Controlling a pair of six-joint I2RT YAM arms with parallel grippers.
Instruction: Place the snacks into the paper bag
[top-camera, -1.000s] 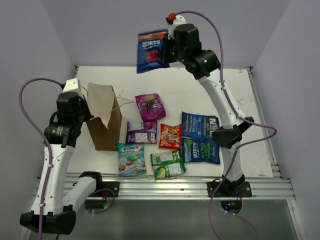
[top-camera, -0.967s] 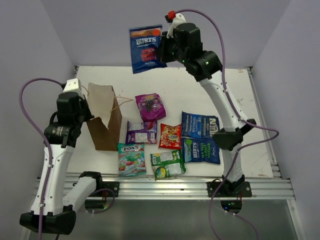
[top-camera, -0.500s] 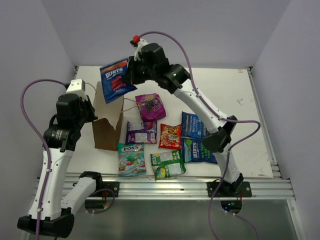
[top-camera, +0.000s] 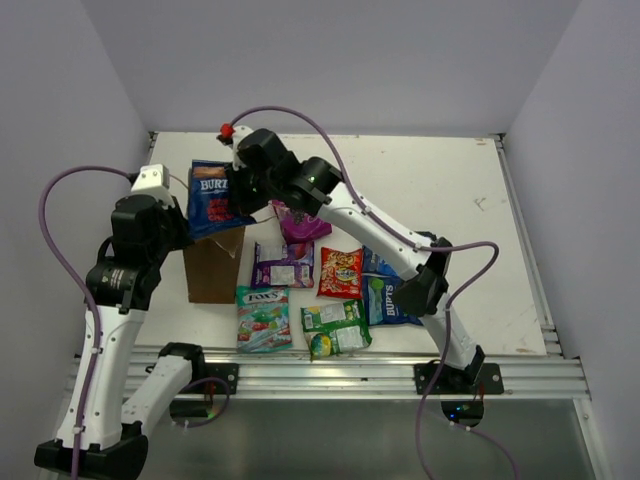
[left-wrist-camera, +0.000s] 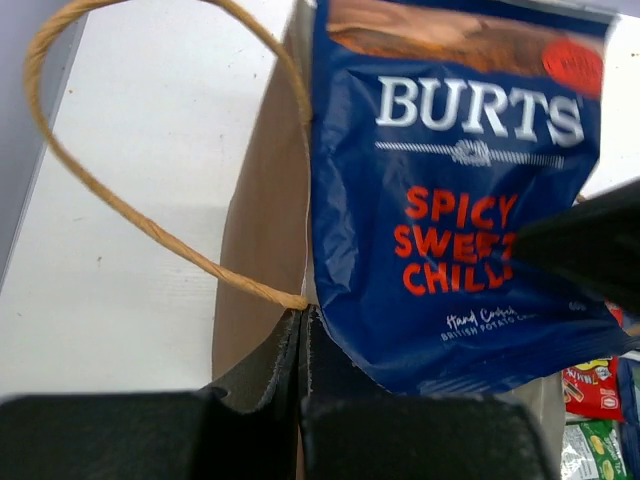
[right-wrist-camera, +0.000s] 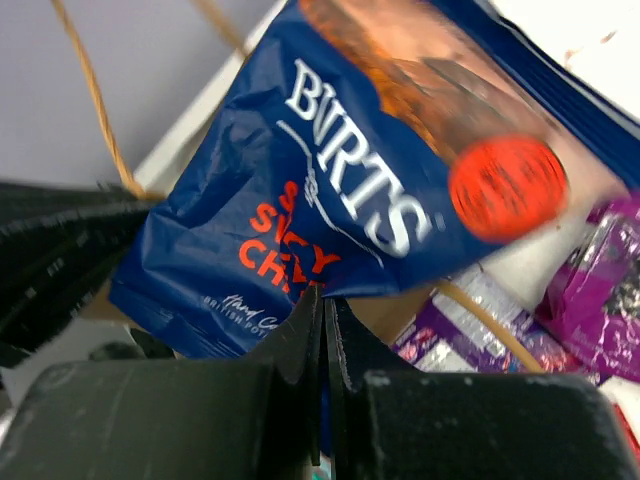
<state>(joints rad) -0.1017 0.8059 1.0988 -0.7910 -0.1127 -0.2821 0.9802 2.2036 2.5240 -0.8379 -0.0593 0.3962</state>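
The left gripper (left-wrist-camera: 303, 322) is pinched together on the rim of the paper bag (top-camera: 212, 268), right where one end of the string handle (left-wrist-camera: 118, 205) meets the paper. The bag stands upright on the table (top-camera: 455, 185), directly under this gripper.

Just to the right of the left gripper, a blue crisp packet (top-camera: 210, 198) hangs upright over the bag's mouth, its lower edge level with the rim. Whether it has dipped inside cannot be told. The right gripper (right-wrist-camera: 322, 300) is clamped on this packet's side edge, and the bag lies below and to the left of it.

Below the right gripper, on the table, lies a purple packet (top-camera: 300, 225), partly hidden by the arm. Nearer the arm bases is a purple-and-white packet (top-camera: 283, 265), with a teal-pink packet (top-camera: 262, 318) in front of it. Further right lie a red-orange packet (top-camera: 341, 272) and a green packet (top-camera: 335, 328), then two blue packets (top-camera: 392, 300) partly covered by the right arm.
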